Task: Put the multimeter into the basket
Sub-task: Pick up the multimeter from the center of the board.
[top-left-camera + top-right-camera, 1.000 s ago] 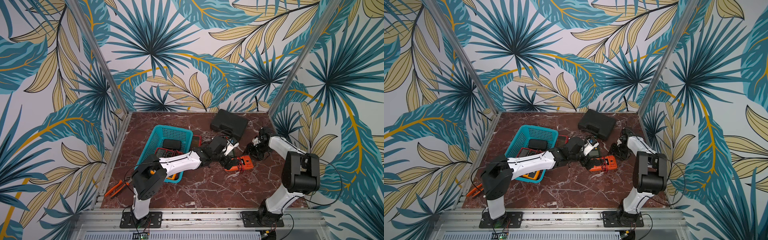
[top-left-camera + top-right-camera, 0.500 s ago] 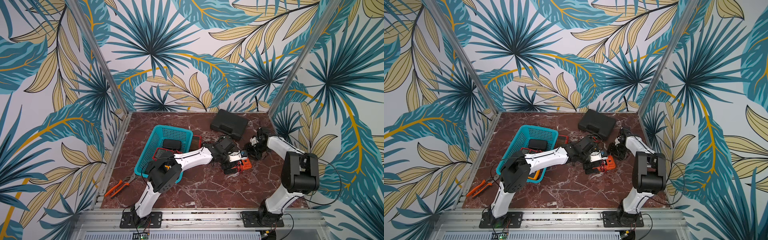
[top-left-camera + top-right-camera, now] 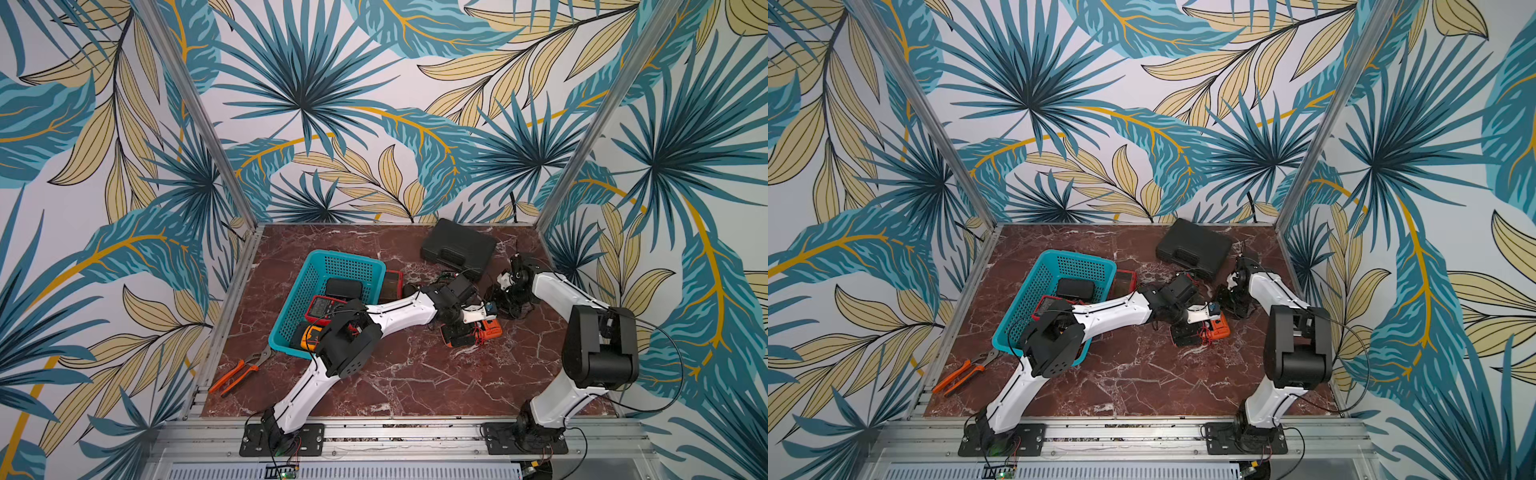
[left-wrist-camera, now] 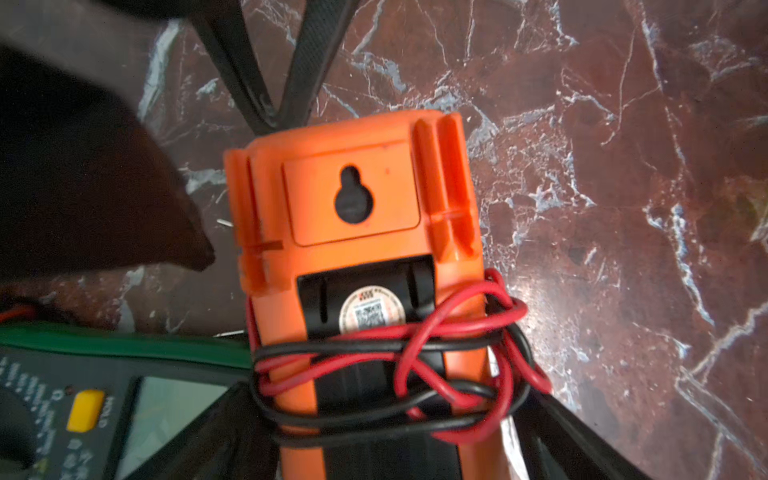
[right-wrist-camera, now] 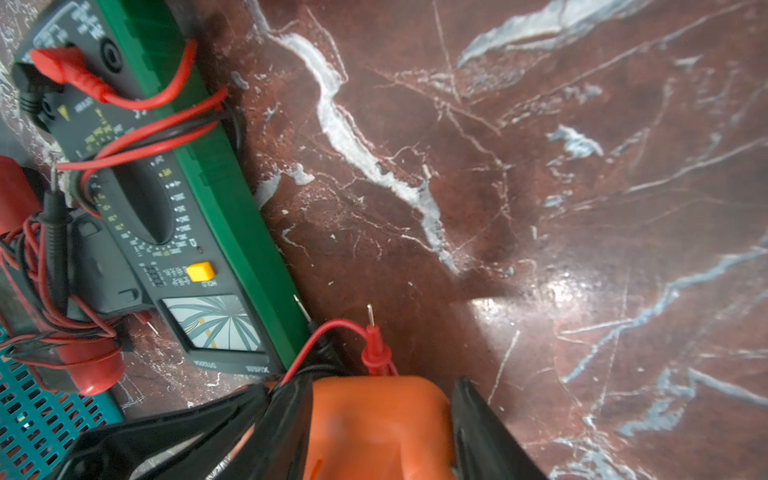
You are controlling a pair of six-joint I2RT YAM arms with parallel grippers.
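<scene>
An orange multimeter (image 3: 491, 328) wrapped in red and black leads lies back-up on the marble table, right of the teal basket (image 3: 314, 274). My left gripper (image 4: 390, 390) is open, with one finger on each side of the meter's body (image 4: 353, 199). My right gripper (image 5: 365, 399) comes in from the far end of the meter and is open at that orange end (image 5: 378, 415). In both top views the two grippers meet over the meter (image 3: 1219, 328). The basket (image 3: 1042, 282) holds a red meter (image 3: 322, 307), a black pouch (image 3: 343, 287) and a yellow-and-black meter (image 3: 309, 334).
A green multimeter (image 5: 199, 187) with red leads lies beside the orange one, toward the basket. A red-cased item (image 3: 392, 282) leans at the basket's right wall. A black hard case (image 3: 459, 247) sits at the back. Orange-handled pliers (image 3: 237, 370) lie at the left table edge.
My left arm has stretched further right and brought its open gripper down over the orange multimeter. The right gripper has stayed at the meter's end.
</scene>
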